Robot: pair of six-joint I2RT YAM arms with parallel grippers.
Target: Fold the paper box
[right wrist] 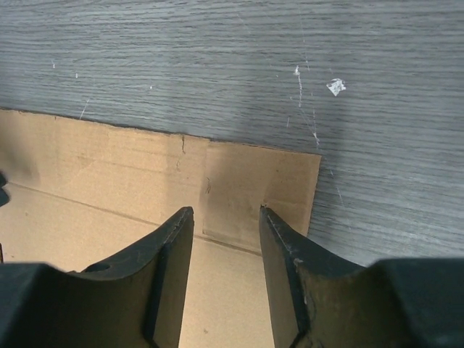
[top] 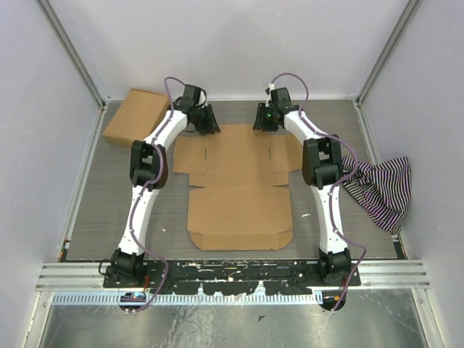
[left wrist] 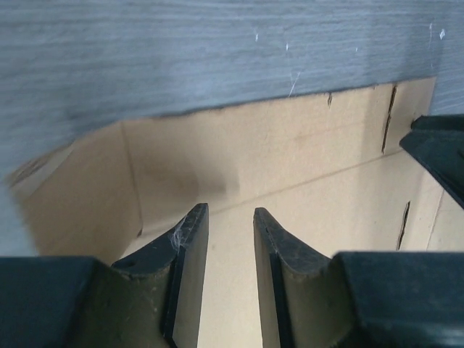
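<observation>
My left hand [left wrist: 229, 210] and right hand [right wrist: 225, 210] hang open, empty, over the paper box [top: 239, 196]; uneven pinches could skew it.

The brown paper box [top: 239, 190] lies flat, unfolded, cross-shaped.

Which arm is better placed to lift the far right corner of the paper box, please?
Probably right: the right tool hangs open just over that corner of the paper box, while the left tool sits open above the far left corner, across the sheet.
</observation>
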